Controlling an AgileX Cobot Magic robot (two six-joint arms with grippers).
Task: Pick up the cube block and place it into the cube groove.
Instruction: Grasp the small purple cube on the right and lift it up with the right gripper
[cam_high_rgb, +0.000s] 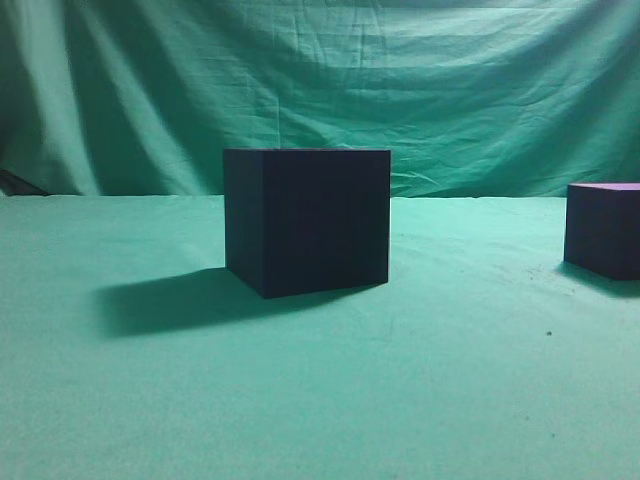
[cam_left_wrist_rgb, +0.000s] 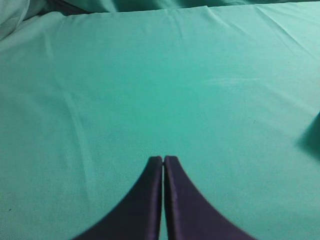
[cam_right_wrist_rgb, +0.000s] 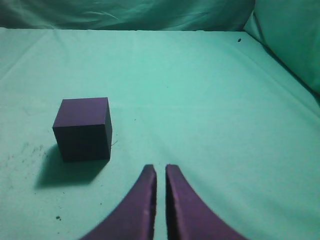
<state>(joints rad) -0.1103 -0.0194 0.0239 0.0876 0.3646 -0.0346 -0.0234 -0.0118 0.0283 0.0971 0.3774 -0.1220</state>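
Note:
The cube groove (cam_high_rgb: 307, 220), a large dark navy-black box, stands mid-table in the exterior view. The cube block (cam_high_rgb: 603, 228), a small dark purple cube with a lighter purple top, sits at the right edge of that view, partly cut off. It also shows in the right wrist view (cam_right_wrist_rgb: 83, 129), ahead and to the left of my right gripper (cam_right_wrist_rgb: 160, 169), apart from it. The right gripper's jaws are nearly together with a narrow gap and hold nothing. My left gripper (cam_left_wrist_rgb: 163, 160) is shut and empty over bare cloth. Neither gripper shows in the exterior view.
A green cloth (cam_high_rgb: 320, 400) covers the table and hangs as a wrinkled backdrop (cam_high_rgb: 400, 80). A dark shape (cam_left_wrist_rgb: 315, 135) shows at the right edge of the left wrist view. Raised cloth folds (cam_right_wrist_rgb: 290, 45) stand at the far right of the right wrist view.

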